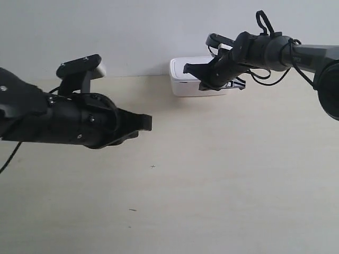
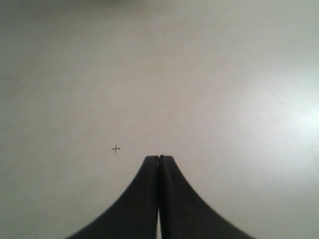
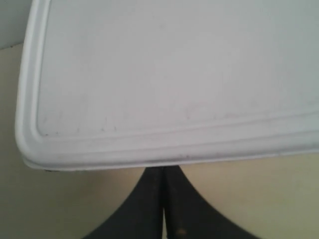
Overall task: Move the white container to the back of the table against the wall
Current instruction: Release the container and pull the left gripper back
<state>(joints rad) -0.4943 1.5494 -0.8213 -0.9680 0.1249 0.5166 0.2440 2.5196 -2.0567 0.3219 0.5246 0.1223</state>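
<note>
White container (image 1: pixel 179 84) sits at the table's (image 1: pixel 222 190) back edge, against the wall (image 1: pixel 132 32). Right gripper (image 3: pixel 163 172) closed, empty, tips tucked under the lid rim. Left gripper (image 2: pixel 159 159) closed, hovering over bare table.

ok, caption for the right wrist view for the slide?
Right jaws shut, tips at the lid rim of the white container, pale table underneath.
</note>
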